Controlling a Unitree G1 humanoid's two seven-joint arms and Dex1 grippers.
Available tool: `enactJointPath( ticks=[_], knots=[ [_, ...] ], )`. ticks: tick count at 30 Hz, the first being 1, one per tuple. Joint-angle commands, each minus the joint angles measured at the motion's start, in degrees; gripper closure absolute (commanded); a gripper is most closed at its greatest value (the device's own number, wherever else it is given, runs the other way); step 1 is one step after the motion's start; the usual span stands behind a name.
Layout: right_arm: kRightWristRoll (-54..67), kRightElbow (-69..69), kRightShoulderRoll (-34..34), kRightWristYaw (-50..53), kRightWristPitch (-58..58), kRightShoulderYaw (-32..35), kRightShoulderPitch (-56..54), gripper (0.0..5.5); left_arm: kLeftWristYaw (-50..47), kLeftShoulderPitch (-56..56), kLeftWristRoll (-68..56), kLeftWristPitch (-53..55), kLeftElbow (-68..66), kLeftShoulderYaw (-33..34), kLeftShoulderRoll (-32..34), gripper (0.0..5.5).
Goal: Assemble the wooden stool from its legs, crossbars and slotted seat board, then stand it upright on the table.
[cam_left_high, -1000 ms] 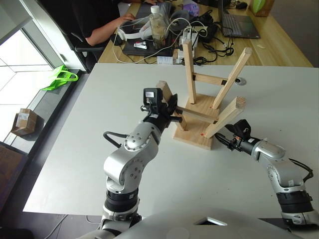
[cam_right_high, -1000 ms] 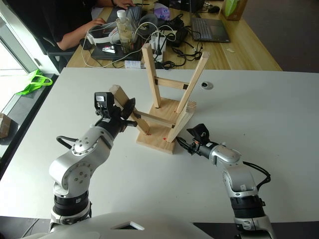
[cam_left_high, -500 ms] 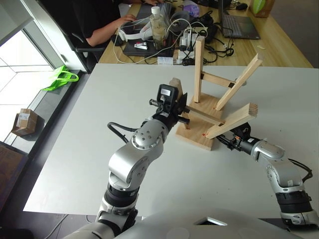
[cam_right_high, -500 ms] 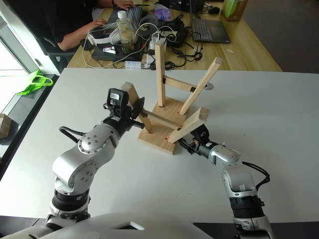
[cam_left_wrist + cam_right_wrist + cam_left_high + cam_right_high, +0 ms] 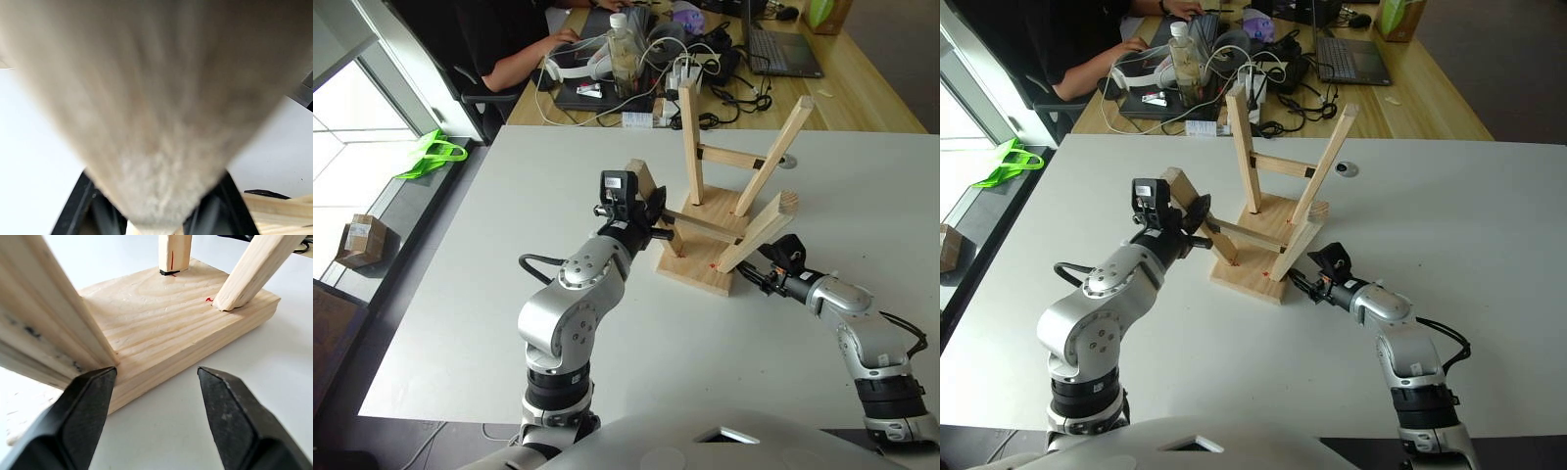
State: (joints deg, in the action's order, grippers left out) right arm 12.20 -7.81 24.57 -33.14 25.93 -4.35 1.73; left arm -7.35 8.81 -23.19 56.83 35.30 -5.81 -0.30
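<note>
Evidently the legs are in and turning over comes next. The stool (image 5: 689, 147) sits upside down mid-frame, its seat board (image 5: 697, 271) on the table (image 5: 460, 294). The left gripper (image 5: 654, 223) clamps one leg (image 5: 636, 177). The right gripper (image 5: 156, 372) is spread at the board's edge and needs a firm hold before tipping.

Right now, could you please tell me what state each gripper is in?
Left gripper: closed on a stool leg.
Right gripper: open, holding nothing, at the edge of the seat board.
</note>
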Motion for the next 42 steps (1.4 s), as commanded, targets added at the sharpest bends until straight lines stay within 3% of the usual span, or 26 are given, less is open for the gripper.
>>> enactJointPath(
  ticks=[1,6,16,22,29,38,42],
  knots=[
    [-0.1,0.2,0.5,-0.4,0.0,0.2,-1.3,2.38,-0.1,-3.8,1.2,2.8,-3.0,-0.5,0.2,4.29],
    [1.9,1.2,-1.7,0.6,-1.9,2.6,-1.9,2.38,1.3,-4.4,4.9,-2.0,-2.9,-3.1,3.0,4.29],
    [-1.0,13.1,-15.1,21.0,-19.5,12.8,-0.7,2.38,2.7,-4.9,6.8,-7.4,-3.7,-2.7,2.8,4.29],
    [-5.2,24.3,-16.7,25.6,-33.2,13.7,-1.0,2.38,4.0,-5.0,7.3,-8.6,-3.6,-3.5,3.2,3.29],
    [-4.4,30.5,-18.6,25.9,-38.3,14.2,-2.8,2.38,3.9,-4.1,8.3,-8.2,-3.2,-3.3,2.6,2.33],
    [-2.8,30.3,-18.8,23.8,-38.1,14.4,-3.1,2.38,5.3,-2.2,-1.9,-9.0,-0.1,3.2,-5.5,2.28],
    [-2.1,30.1,-19.0,23.7,-37.7,14.6,-3.6,2.38,6.0,-3.5,4.2,-4.1,-3.8,-4.5,3.8,2.28]
  ],
)
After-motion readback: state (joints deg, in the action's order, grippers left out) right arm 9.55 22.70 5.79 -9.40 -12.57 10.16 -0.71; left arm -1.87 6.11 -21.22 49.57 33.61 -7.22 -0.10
